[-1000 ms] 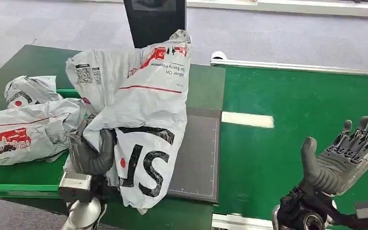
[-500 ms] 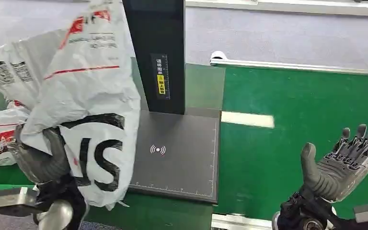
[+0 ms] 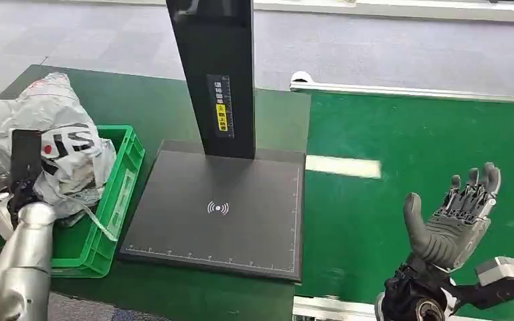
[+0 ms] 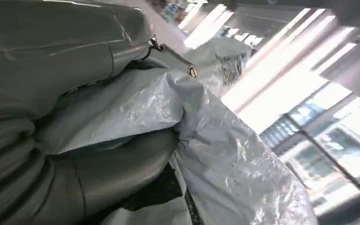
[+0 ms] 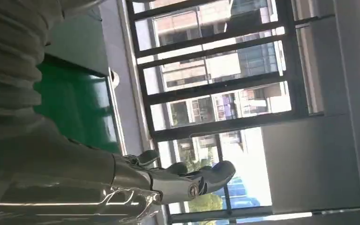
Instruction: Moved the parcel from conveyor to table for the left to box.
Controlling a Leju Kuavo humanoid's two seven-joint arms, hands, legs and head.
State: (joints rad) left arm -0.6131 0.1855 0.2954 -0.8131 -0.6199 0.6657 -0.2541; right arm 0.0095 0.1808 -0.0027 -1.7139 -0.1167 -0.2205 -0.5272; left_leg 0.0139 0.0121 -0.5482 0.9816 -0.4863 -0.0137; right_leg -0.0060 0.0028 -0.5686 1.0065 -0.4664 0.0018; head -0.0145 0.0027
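While parcel (image 3: 60, 144) fills green crate (image 3: 117, 194), black pillar (image 3: 217, 73) stands beside

The parcel (image 3: 53, 144) is a thin, crinkled grey-white plastic mailer with a faint sheen and black print. The crate (image 3: 117, 194) under it is smooth, glossy green plastic. The scanner base (image 3: 221, 214) looks matt dark grey; its upright post (image 3: 217, 73) is glossy black. The conveyor belt (image 3: 428, 147) is matt green. The left hand (image 4: 75, 178) has a dull grey, rubbery skin; the forearm (image 3: 23, 261) is brushed silver metal.
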